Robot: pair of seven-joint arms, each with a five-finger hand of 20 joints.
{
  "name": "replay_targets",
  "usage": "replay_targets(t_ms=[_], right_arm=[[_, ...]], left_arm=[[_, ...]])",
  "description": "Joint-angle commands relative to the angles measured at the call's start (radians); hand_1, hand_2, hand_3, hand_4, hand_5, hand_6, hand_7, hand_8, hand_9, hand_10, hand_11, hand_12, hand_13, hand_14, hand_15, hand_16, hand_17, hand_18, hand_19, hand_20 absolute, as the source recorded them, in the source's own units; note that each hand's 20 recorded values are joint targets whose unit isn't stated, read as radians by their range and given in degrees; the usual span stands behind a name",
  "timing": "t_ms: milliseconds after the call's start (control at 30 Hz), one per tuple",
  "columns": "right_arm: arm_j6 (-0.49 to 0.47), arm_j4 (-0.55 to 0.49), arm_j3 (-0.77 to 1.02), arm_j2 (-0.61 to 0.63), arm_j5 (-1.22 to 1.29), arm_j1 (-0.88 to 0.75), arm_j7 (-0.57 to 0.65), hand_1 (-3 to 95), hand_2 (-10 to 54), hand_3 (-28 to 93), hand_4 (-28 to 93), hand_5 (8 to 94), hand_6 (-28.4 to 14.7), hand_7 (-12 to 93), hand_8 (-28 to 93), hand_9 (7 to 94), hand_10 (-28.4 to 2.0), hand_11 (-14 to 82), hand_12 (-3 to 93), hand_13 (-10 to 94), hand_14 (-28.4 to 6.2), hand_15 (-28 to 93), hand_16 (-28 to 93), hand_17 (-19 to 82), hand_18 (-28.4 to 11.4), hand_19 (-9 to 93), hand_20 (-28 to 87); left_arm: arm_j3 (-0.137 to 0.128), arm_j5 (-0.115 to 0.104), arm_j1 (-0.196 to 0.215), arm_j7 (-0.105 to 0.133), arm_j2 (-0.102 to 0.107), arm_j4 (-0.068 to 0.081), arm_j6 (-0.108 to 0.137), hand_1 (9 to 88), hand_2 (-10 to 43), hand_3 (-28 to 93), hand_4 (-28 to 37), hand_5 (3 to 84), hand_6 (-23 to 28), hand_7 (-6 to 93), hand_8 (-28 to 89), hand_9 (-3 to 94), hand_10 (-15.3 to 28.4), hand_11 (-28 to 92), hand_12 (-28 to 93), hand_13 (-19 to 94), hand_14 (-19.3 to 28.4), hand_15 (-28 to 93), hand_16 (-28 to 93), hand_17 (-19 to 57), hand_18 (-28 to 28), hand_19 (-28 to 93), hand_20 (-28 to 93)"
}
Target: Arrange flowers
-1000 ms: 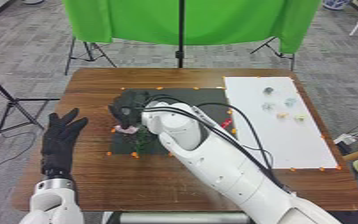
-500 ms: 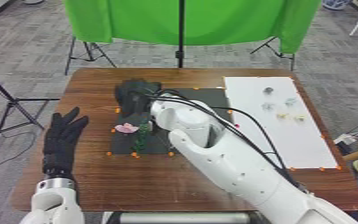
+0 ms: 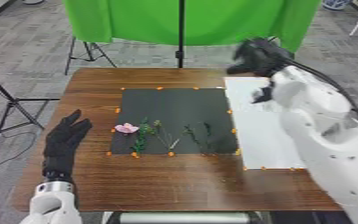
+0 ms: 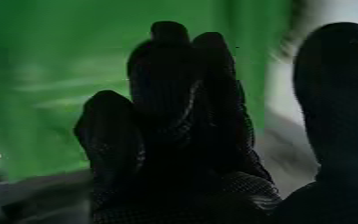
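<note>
In the head view my right hand (image 3: 261,56) is raised over the white sheet's far edge, blurred. The right wrist view shows the same hand (image 4: 171,110) with fingers partly curled, thumb apart and nothing held. My left hand (image 3: 64,142) is held open above the table's left side. On the black mat lie a pink flower (image 3: 127,128) at its left edge, a green leafy stem (image 3: 140,140) beside it, a thin stem with pale ends (image 3: 167,137) and darker green stems (image 3: 199,136) farther right.
The black mat (image 3: 175,105) and the white sheet (image 3: 251,115) lie side by side on the brown table (image 3: 149,185), with orange markers round them. My right arm covers much of the sheet. A green cloth (image 3: 140,20) hangs beyond the table.
My right hand has moved from over the mat's left part to the far right, above the white sheet. The stems on the mat are uncovered. My left hand has barely moved.
</note>
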Motion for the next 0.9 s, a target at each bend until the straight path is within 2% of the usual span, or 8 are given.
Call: replay_targets(t_ms=[33,267,533,567,667,733,767,900], right_arm=[[0.034,0.165,0.116,0.035,-0.092,-0.195,0.069,33.2,-9.5,62,-17,62.4,-0.6,12,-7,69.5,-16.2,11.1,18.3,84,-4.0,57,31,58,-13.0,93,56],[0.040,0.217,0.144,0.014,-0.096,-0.227,0.078,34.0,-9.5,63,-17,63.4,0.6,13,-7,71.3,-15.8,13.4,19.6,83,-4.9,61,33,59,-13.5,93,57],[0.037,0.236,0.141,-0.006,-0.111,-0.262,0.098,36.6,-9.5,64,-17,64.0,0.7,14,-8,73.3,-15.5,14.6,19.9,84,-4.7,62,33,59,-13.2,93,58],[0.075,0.248,0.132,-0.007,-0.118,-0.267,0.103,37.9,-9.5,64,-17,64.1,0.7,14,-8,73.4,-15.5,14.7,20.0,84,-4.6,62,32,59,-13.1,93,58],[0.212,0.286,0.116,-0.010,-0.125,-0.283,0.112,49.8,-9.5,63,-17,66.2,0.4,16,-3,76.6,-13.8,14.7,22.8,85,-3.1,62,32,61,-11.7,93,57],[0.252,0.296,0.117,-0.010,-0.117,-0.289,0.105,61.9,-9.5,54,-13,73.2,-1.5,16,8,84.9,-10.9,7.4,32.1,88,-2.0,60,32,63,-10.4,93,55],[0.270,0.297,0.116,-0.007,-0.110,-0.289,0.101,65.1,-9.5,53,-13,76.2,-2.0,16,10,87.6,-10.2,6.6,33.7,89,-1.8,60,33,64,-9.8,93,55],[0.346,0.242,0.129,0.005,-0.111,-0.270,0.107,67.5,-9.5,54,-13,79.8,-2.0,17,11,91.1,-9.2,6.8,35.4,92,-1.2,58,33,67,-9.1,93,53]], left_arm=[[-0.002,0.011,0.016,-0.018,-0.013,0.001,-0.019,23.2,2.9,66,-26.4,43.8,4.1,9.7,-7,47.7,13.2,18,12,39,15.2,15,3,9.5,13.2,16,27],[0.002,0.012,0.015,-0.020,-0.018,0.002,-0.020,23.2,3.0,65,-26.1,43.8,4.1,9.6,-7,47.8,13.2,18,12,39,15.1,14,3,9.5,13.1,15,27],[0.005,0.016,0.015,-0.032,-0.021,0.003,-0.029,23.2,3.0,65,-26.0,43.7,4.0,9.7,-7,47.7,13.2,18,12,39,15.2,14,3,9.4,13.1,15,27],[0.005,0.015,0.015,-0.032,-0.021,0.003,-0.028,23.1,2.9,65,-26.0,43.7,4.0,9.7,-7,47.7,13.2,18,12,39,15.3,14,3,9.4,13.1,15,27],[0.003,0.016,0.015,-0.035,-0.022,0.002,-0.029,23.2,3.0,65,-26.1,43.7,4.0,9.8,-7,47.7,13.2,18,12,39,15.3,14,3,9.4,13.1,15,27],[0.001,0.015,0.019,-0.036,-0.022,-0.001,-0.027,23.1,3.0,65,-26.0,43.7,4.0,9.8,-7,47.8,13.2,18,12,39,15.3,14,3,9.4,13.1,15,27],[0.000,0.015,0.022,-0.035,-0.022,-0.002,-0.025,23.1,3.0,65,-26.0,43.7,4.0,9.8,-7,47.8,13.2,18,12,39,15.3,14,3,9.4,13.1,15,27],[0.000,0.014,0.025,-0.031,-0.023,-0.003,-0.022,23.0,2.9,65,-26.0,43.6,4.0,9.8,-7,47.8,13.3,18,12,39,15.3,14,3,9.4,13.1,16,27]])
